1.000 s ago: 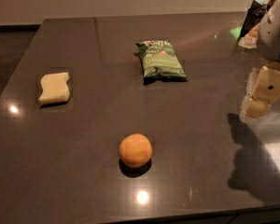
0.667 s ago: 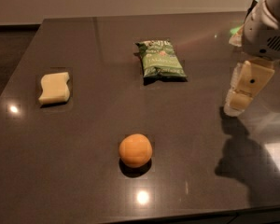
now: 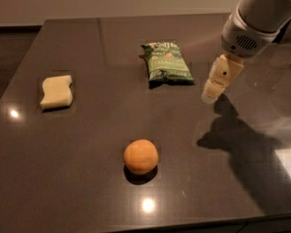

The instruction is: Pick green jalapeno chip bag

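The green jalapeno chip bag (image 3: pixel 166 63) lies flat on the dark table (image 3: pixel 87 178), at the far middle, with its pale lettering facing up. My gripper (image 3: pixel 209 95) hangs from the white arm at the upper right, pointing down and left. It hovers just right of the bag's near right corner, apart from it, with nothing in it.
An orange (image 3: pixel 141 156) sits at the near middle of the table. A pale yellow wavy sponge (image 3: pixel 56 91) lies at the left. The arm's shadow falls on the table at the right.
The arm and gripper have moved left across the table toward the chip bag. The bag, orange and sponge have not moved.
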Controlling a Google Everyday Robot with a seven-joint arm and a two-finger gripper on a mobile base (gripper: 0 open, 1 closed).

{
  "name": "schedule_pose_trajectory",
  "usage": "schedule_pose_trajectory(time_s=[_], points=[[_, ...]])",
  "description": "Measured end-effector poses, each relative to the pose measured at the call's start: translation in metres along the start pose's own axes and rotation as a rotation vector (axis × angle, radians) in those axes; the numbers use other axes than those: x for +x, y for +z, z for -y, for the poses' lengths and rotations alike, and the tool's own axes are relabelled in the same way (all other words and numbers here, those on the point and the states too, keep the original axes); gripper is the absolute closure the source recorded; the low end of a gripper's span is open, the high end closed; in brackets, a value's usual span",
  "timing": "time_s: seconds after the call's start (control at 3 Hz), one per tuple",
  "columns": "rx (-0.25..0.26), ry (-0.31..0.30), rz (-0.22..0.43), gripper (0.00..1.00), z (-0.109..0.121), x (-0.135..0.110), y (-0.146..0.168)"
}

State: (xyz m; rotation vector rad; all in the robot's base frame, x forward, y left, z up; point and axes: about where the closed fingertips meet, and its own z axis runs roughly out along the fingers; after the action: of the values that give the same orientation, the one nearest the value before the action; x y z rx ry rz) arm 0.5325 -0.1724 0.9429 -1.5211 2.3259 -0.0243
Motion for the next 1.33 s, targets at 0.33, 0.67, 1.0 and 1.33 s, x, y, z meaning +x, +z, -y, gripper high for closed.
schedule_pose_trajectory(time_s=[0.33,0.67,1.0,1.33], points=[[0.02,0.058,0.031,0.0,0.027,-0.014,0.021],[0.055,0.118,0.089,0.0,0.063,-0.035,0.047],[0.058,0.152,0.126,0.0,0.081,-0.05,0.072],[0.029,0.17,0.147,0.0,0.087,-0.063,0.1]])
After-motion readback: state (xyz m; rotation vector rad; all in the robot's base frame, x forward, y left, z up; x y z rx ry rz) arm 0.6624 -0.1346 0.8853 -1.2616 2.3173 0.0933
